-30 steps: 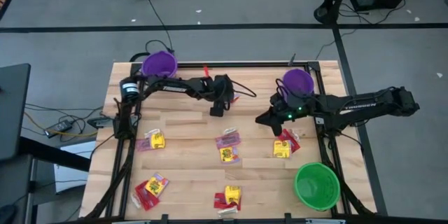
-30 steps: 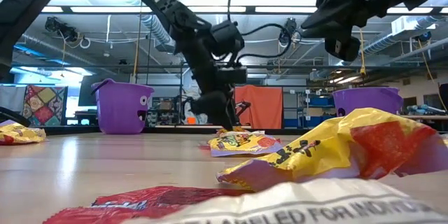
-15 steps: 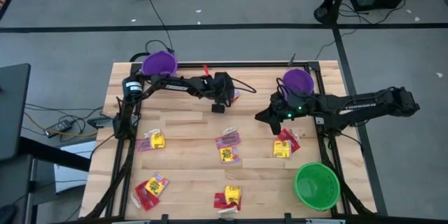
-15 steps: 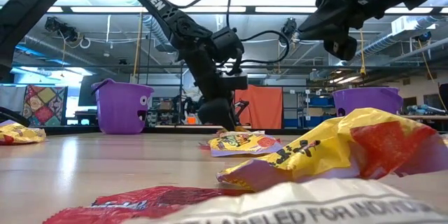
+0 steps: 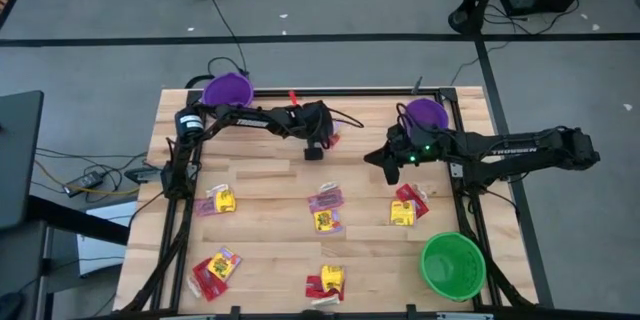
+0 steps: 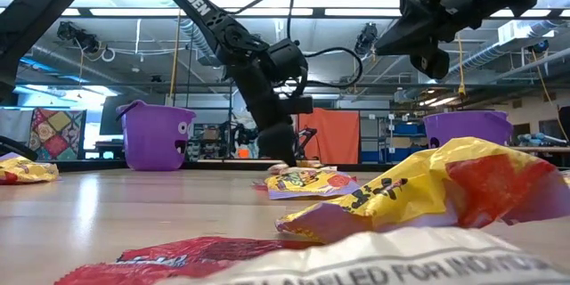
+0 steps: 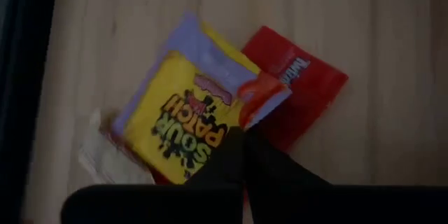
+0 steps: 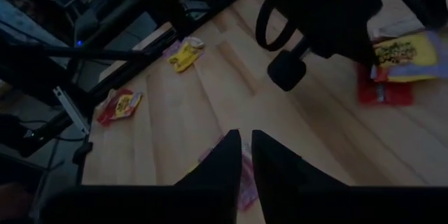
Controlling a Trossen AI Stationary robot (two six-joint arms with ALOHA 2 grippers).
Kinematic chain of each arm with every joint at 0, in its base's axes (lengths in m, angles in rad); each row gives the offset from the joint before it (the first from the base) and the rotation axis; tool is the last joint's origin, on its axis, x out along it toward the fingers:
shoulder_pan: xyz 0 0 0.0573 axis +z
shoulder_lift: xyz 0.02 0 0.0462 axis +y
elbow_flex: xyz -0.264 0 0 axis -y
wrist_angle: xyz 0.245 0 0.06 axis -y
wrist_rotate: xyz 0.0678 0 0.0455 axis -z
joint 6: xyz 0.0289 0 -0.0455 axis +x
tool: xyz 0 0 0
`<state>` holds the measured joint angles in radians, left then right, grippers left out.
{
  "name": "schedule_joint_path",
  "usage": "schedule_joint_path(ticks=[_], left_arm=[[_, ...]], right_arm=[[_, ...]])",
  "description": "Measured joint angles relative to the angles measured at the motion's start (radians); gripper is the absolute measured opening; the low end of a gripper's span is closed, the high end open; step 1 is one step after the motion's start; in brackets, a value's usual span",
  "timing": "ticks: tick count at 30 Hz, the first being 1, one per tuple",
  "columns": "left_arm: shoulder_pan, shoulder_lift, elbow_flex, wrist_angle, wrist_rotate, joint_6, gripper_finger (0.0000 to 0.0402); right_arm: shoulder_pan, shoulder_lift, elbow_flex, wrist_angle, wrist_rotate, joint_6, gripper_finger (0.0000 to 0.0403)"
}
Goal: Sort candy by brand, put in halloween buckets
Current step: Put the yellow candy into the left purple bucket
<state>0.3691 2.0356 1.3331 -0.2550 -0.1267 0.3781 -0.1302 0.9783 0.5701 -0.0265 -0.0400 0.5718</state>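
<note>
Small piles of candy lie on the wooden table (image 5: 270,175): yellow, red and pink packets (image 5: 326,210), (image 5: 407,205), (image 5: 222,200). At the far middle a yellow packet (image 7: 178,115) lies partly over a red packet (image 7: 301,87). My left gripper (image 7: 243,134) (image 5: 314,150) is down on this pair, shut. My right gripper (image 8: 243,145) (image 5: 371,158) hangs above the table beside the right purple bucket (image 5: 428,115), with a narrow gap between its fingers and nothing in it. A second purple bucket (image 5: 228,90) stands far left and a green bucket (image 5: 453,265) near right. My left gripper meets the pile from above, pointing down, at the yellow packet's edge (image 7: 241,115), where that edge lies over the red packet. The shut fingertips hide the place of contact, so which packet's edge sits between them cannot be told. Both packets lie flat on the table.
More candy lies near the front edge (image 5: 215,270), (image 5: 326,282). A black frame (image 5: 470,200) runs along the table's sides. Bare wood shows between the piles in the table's middle.
My left gripper has shut from wide open, settling onto the far-middle candy with a small shift toward the far edge. My right gripper has moved a little toward the far edge. The candy piles lie as before.
</note>
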Motion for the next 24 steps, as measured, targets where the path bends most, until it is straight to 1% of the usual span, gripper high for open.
schedule_joint_path(ticks=[4, 7, 12, 17, 22, 24], left_arm=[[0.000, -0.050, 0.000, -0.011, 0.028, -0.183, 0.0005], [0.003, -0.100, 0.000, -0.023, 0.069, -0.265, 0.0010], [0.013, -0.213, 0.000, -0.152, 0.035, -0.312, 0.0006], [0.062, -0.354, 0.000, -0.295, 0.023, -0.360, 0.0003], [0.129, -0.495, 0.000, -0.428, -0.057, -0.389, 0.0004], [0.164, -0.542, 0.000, -0.469, -0.064, -0.394, 0.0004]], right_arm=[[-0.002, 0.000, 0.000, 0.013, 0.036, 0.002, 0.0028], [-0.003, 0.000, 0.000, 0.027, 0.092, 0.000, 0.0016], [-0.003, 0.001, 0.000, 0.036, 0.167, -0.045, 0.0010], [-0.002, 0.001, 0.000, 0.034, 0.178, -0.074, 0.0012], [-0.002, 0.002, 0.000, 0.033, 0.184, -0.011, 0.0012], [-0.002, 0.002, 0.000, 0.033, 0.193, 0.039, 0.0012]])
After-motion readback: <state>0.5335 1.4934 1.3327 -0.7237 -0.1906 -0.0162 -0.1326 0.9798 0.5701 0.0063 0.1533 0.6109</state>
